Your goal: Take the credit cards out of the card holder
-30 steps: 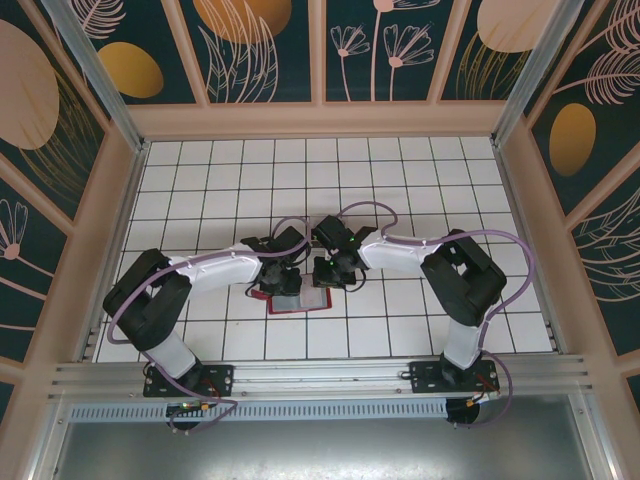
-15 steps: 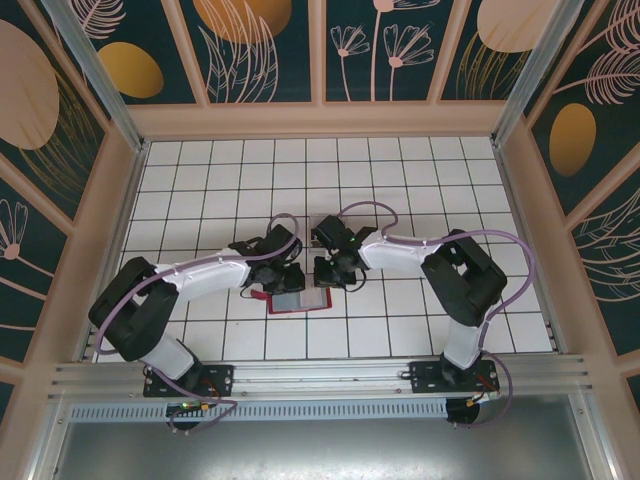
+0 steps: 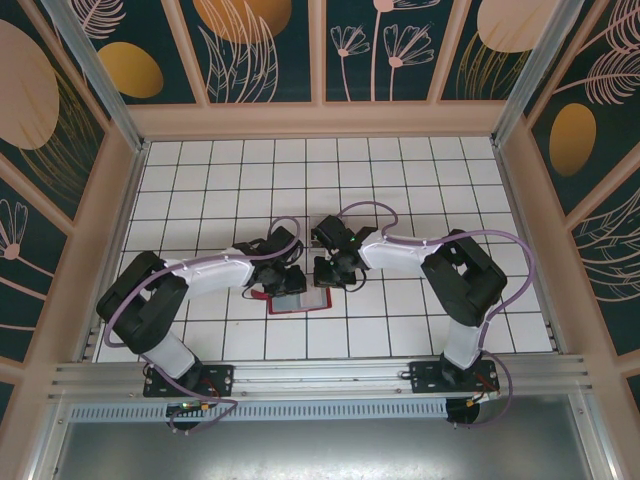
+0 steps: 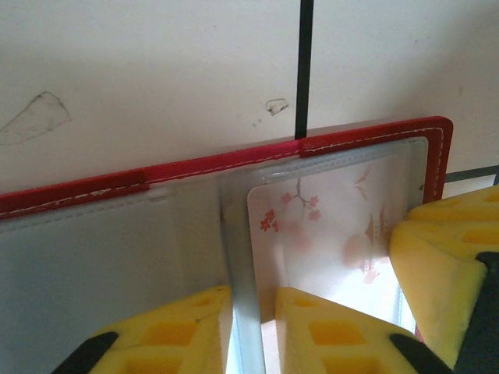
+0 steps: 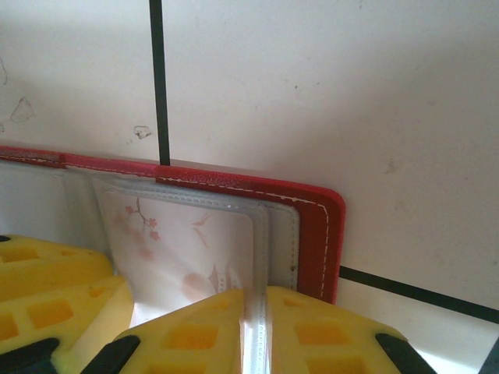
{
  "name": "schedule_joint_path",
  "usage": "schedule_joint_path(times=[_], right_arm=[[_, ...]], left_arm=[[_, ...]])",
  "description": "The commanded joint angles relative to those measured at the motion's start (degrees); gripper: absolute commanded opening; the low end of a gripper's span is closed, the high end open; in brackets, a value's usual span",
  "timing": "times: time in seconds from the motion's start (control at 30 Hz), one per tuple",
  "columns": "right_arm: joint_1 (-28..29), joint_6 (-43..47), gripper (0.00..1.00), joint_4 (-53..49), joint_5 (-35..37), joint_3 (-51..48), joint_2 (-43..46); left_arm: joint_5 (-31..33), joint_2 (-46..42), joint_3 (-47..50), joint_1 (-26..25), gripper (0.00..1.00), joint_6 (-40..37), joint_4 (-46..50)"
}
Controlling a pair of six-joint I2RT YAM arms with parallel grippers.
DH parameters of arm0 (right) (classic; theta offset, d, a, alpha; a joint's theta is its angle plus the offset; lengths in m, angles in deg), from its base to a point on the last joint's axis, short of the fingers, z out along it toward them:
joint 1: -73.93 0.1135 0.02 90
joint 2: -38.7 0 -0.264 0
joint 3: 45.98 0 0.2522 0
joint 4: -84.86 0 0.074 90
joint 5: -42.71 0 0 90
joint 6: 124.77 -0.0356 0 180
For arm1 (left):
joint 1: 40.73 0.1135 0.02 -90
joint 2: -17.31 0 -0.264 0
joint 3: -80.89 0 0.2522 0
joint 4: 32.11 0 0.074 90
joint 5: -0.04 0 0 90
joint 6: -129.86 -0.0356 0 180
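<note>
The red card holder [image 3: 300, 303] lies open on the white tiles, its clear sleeves facing up. A pale credit card [image 4: 327, 226] with red blossom print sits inside one sleeve. My left gripper [image 4: 253, 292] is slightly open around the card's left edge together with the sleeve's fold. The right gripper [image 5: 256, 292] is slightly open around the clear sleeve's right edge, just inside the red rim [image 5: 312, 210]; the card [image 5: 179, 241] lies to its left. From above, the left gripper [image 3: 290, 283] and the right gripper [image 3: 333, 278] meet over the holder's far edge.
The right gripper's yellow finger [image 4: 437, 265] crowds the card from the right in the left wrist view. The left gripper's finger [image 5: 47, 296] sits close at the lower left of the right wrist view. White tiles [image 3: 420, 180] surround the holder, with walls on three sides.
The left arm's elbow swung out to the left and came partly back. Both grippers stayed at the holder's far edge, and the holder has not moved.
</note>
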Motion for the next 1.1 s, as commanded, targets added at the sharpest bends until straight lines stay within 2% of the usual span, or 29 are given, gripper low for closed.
schedule_joint_path(times=[0.0,0.17,0.37,0.6,0.77,1.07], right_arm=[[-0.4,0.4,0.17,-2.6,2.3,-2.0,0.0],[-0.4,0.0,0.19,-3.6,3.2,-1.8,1.6],[-0.4,-0.9,0.22,-3.5,3.4,-2.9,3.8],[-0.4,-0.6,0.21,-1.4,2.1,-3.8,1.1],[-0.2,0.0,0.19,-3.5,4.5,-3.5,-0.1],[-0.2,0.4,0.18,-4.3,5.2,-3.5,-0.5]], left_arm=[[0.7,1.1,0.6,0.2,0.26,-0.7,0.9],[4.3,2.5,-0.2,0.2,0.27,-1.6,4.2],[4.1,2.7,0.2,0.2,0.26,-1.5,4.2],[4.4,2.5,0.3,0.1,0.26,-1.6,4.8],[5.4,1.7,-0.1,0.1,0.26,-1.7,6.3],[9.9,0.1,-1.1,0.2,0.26,-2.7,11.8]])
